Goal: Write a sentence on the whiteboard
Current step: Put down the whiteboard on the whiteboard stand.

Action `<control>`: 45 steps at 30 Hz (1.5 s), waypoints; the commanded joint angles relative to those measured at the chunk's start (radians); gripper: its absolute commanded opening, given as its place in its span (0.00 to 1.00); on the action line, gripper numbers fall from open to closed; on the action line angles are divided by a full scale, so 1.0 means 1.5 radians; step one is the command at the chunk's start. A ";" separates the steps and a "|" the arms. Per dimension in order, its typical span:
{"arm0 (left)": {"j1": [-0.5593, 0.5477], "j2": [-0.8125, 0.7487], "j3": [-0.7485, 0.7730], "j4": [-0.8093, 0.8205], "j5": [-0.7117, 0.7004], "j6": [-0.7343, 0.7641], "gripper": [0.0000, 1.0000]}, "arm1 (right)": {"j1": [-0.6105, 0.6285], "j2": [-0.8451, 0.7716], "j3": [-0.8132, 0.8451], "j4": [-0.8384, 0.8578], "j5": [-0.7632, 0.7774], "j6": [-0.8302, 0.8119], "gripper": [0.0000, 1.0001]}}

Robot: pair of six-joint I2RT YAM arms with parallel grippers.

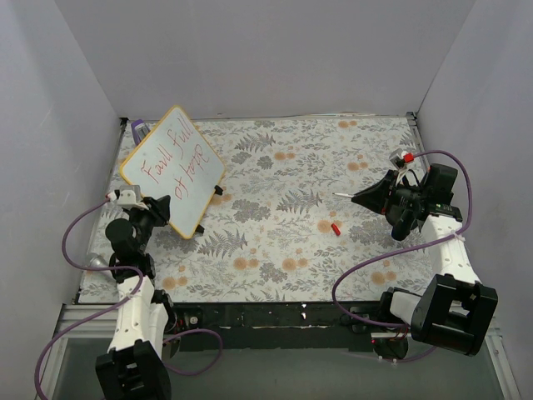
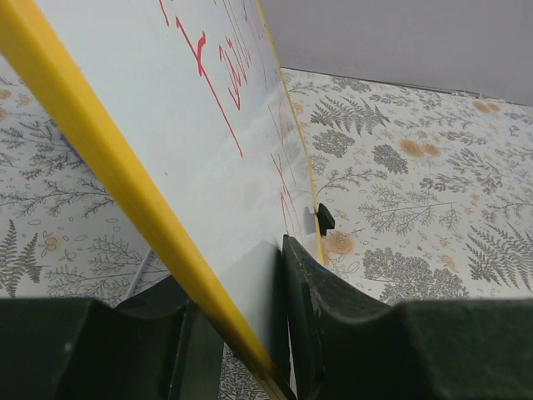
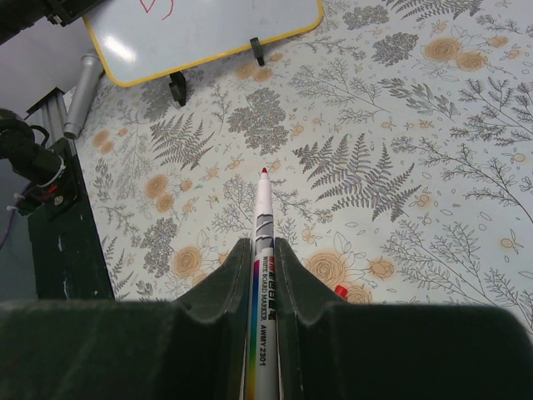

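Over at the far left, the whiteboard [image 1: 172,171] stands tilted, its red sentence [image 1: 175,164] showing. The left gripper's [image 2: 241,283] jaws straddle its edge, grip unclear. The right gripper [image 3: 258,250] pinches a marker [image 3: 263,200].

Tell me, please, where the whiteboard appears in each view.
Top external: the whiteboard stands tilted at upper left.
Left wrist: fills the left side, its edge between the fingers.
Right wrist: top left corner, partly cut off.
Shared landmark: its red writing.

1 whiteboard [image 1: 208,167], 1 marker [image 3: 263,250] (1 cap [image 1: 336,227])
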 commanded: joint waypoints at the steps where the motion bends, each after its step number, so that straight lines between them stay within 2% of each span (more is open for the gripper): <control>1: -0.001 0.000 0.034 -0.013 -0.010 0.079 0.31 | 0.003 -0.004 0.013 -0.006 -0.022 -0.012 0.01; 32: 0.003 0.089 0.042 0.029 -0.078 0.164 0.48 | 0.003 0.006 0.014 -0.009 -0.030 -0.014 0.01; 33: 0.003 0.088 0.042 0.027 -0.079 0.167 0.49 | 0.003 0.007 0.015 -0.009 -0.030 -0.014 0.01; 34: 0.003 0.087 0.043 0.027 -0.082 0.167 0.55 | 0.003 0.007 0.014 -0.009 -0.030 -0.014 0.01; 45: 0.004 0.099 0.060 0.018 -0.079 0.205 0.53 | 0.003 0.006 0.015 -0.009 -0.032 -0.015 0.01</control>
